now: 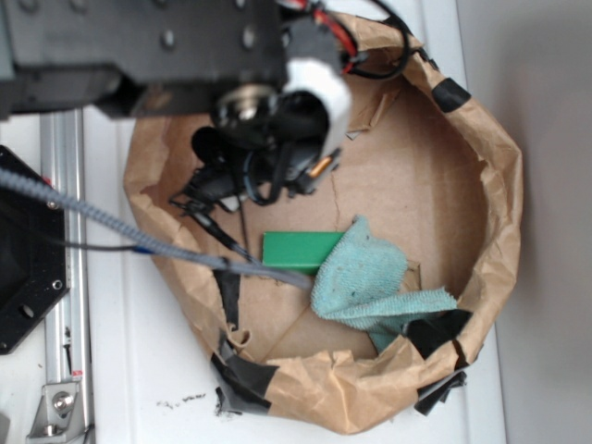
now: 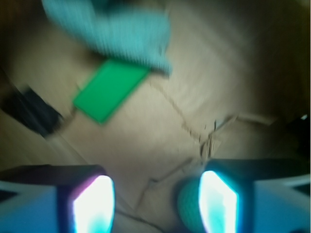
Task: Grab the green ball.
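On white surface (image 1: 139, 370), brown paper basin (image 1: 504, 185) with cardboard floor, black tape at rim. Near its middle, green block (image 1: 301, 250) touching teal cloth (image 1: 370, 277). Claw (image 2: 155, 199) wide open, holding nothing; green ball (image 2: 188, 206) partly hidden behind one finger.

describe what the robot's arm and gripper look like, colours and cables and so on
The arm is boxy black with round bolt heads; a white cylindrical part sits near its wrist. Red and black wires loop beside it, and a grey braided cable crosses below. In the wrist view, the gripper has dark fingers whose inner faces glow pale cyan.
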`<state>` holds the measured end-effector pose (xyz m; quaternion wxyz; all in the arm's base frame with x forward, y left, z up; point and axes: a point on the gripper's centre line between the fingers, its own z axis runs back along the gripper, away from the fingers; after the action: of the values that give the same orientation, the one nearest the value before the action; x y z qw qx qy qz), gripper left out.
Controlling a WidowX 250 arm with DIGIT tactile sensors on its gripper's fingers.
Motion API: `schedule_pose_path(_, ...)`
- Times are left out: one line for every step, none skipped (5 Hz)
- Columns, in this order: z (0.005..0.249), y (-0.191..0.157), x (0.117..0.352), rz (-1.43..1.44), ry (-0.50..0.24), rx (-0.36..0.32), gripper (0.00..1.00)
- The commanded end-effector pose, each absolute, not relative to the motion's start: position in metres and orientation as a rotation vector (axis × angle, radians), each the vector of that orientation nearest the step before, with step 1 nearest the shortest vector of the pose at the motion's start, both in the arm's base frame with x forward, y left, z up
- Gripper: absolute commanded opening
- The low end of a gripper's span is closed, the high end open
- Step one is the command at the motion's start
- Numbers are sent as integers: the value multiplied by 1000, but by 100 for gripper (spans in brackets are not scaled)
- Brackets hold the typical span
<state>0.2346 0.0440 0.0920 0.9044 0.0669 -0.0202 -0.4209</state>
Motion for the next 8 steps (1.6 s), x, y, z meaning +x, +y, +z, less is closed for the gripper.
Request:
schedule_pose_path(72, 63, 232, -989, -30, 214, 100)
schedule_pose_path(67, 67, 231, -994, -2, 209, 100)
schedule_pose_path(64, 81, 226, -955, 32, 210, 100)
schedule_pose_path(68, 87, 231, -962, 23, 277, 100)
schedule_pose_path(61, 101, 242, -960, 30, 343, 100)
schedule_pose_path(41, 112, 248, -948, 93, 336, 100)
schedule_pose_path(14, 108, 248, -946, 148, 312, 100)
schedule_pose_path(12, 107, 248, -933, 148, 318, 84)
